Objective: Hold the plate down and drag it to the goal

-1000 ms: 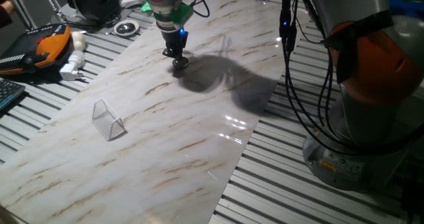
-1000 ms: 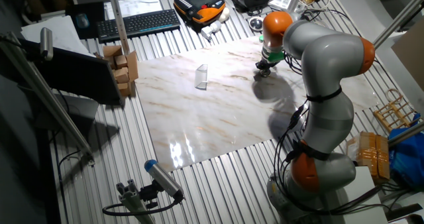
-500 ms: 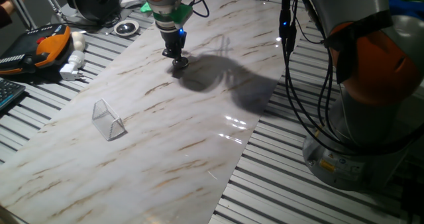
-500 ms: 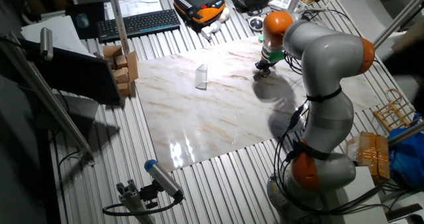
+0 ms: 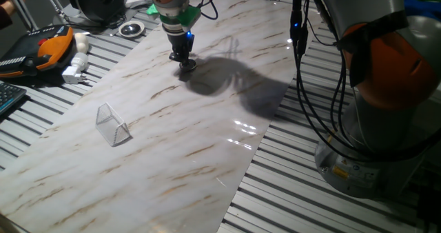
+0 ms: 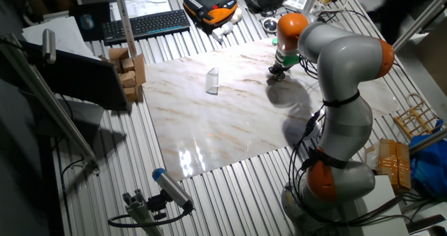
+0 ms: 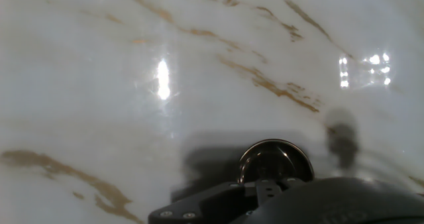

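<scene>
The plate (image 5: 188,65) is a tiny shiny metal disc lying on the marble board near its far end. My gripper (image 5: 184,57) stands straight over it, fingers together, tip resting on the disc's far part. The other fixed view shows the gripper (image 6: 278,70) at the board's far right side. In the hand view the plate (image 7: 275,160) peeks out just ahead of the dark fingertips (image 7: 264,186). The goal (image 5: 113,125), a clear plastic wedge, stands on the board well to the near left of the plate; it also shows as the goal (image 6: 212,81) left of the gripper.
Beyond the marble board (image 5: 207,143) lie a larger silver dish (image 5: 130,29), an orange-black pendant (image 5: 43,47) and a white plug (image 5: 76,71). Cardboard boxes (image 6: 130,70) and a keyboard (image 6: 145,24) sit past the board's edge. Black cables (image 5: 303,67) hang along the right side.
</scene>
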Tool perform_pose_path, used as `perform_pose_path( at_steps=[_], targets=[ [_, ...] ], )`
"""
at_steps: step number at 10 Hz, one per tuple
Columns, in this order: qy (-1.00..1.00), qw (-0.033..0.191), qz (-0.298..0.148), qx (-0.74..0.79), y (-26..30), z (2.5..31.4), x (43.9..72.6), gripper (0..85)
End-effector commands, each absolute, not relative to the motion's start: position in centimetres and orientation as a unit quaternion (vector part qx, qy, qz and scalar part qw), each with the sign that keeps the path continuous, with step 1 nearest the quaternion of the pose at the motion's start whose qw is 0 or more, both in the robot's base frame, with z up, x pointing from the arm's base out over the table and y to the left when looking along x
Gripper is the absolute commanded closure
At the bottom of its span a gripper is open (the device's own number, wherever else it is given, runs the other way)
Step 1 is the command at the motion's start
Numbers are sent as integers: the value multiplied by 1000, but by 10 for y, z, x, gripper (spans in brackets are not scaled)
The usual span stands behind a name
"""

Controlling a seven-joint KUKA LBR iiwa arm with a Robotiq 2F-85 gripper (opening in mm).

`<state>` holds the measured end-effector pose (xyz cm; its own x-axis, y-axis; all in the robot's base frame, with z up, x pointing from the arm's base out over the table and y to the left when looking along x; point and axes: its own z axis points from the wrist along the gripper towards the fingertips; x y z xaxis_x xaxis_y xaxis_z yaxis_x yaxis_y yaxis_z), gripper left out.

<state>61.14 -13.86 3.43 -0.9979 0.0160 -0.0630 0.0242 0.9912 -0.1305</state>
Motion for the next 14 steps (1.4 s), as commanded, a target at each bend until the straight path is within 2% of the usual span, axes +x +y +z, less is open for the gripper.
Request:
perform_pose_path(
  at_steps=[1, 14],
  targets=[
    [997, 31, -65, 10, -138, 34, 612, 850],
    [998, 33, -58, 12, -136, 28, 610, 850]
  ],
)
